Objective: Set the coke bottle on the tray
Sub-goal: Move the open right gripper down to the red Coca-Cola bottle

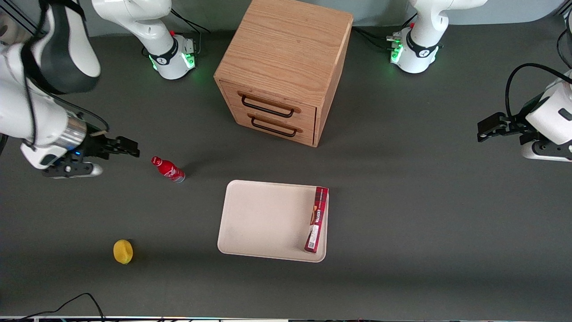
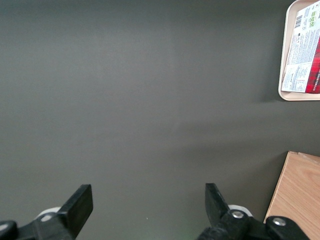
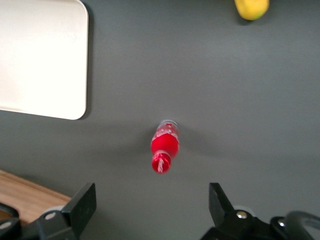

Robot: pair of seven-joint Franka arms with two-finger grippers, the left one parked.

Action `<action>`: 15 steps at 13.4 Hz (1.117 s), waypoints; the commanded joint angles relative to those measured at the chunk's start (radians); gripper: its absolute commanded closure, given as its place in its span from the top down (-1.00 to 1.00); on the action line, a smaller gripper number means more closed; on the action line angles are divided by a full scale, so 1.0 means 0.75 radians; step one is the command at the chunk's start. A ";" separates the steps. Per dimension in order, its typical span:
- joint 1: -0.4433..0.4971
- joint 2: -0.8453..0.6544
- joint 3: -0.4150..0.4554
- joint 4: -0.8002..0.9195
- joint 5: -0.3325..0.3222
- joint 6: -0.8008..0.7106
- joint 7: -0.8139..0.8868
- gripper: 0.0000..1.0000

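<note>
coke bottle [image 1: 168,170] glossy red | tray [image 1: 263,219] matt cream | cabinet [image 1: 286,67] grained wood

On the table there were one coke bottle [image 1: 168,169], one tray [image 1: 263,219], one dark-red box [image 1: 316,220] on that tray, one yellow lemon-like fruit [image 1: 123,251], and one wooden cabinet [image 1: 286,67] with two drawers. One gripper [image 1: 129,147] hung near the bottle, fingers apart.

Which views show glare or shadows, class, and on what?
Right wrist view: the tray is washed out to near white, and the open gripper hangs above the coke bottle. Front view: green lights glow on the arm bases; the wooden drawer cabinet casts a soft shadow.
</note>
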 commanded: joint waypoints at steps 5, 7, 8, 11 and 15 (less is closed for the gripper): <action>-0.008 -0.065 0.035 -0.389 0.013 0.409 -0.067 0.97; -0.008 -0.065 0.045 -0.453 -0.011 0.491 -0.065 0.97; -0.010 -0.067 0.047 -0.467 -0.013 0.499 -0.065 0.97; -0.014 -0.089 0.047 -0.508 -0.021 0.507 -0.067 0.95; -0.016 -0.108 0.047 -0.576 -0.034 0.589 -0.075 0.86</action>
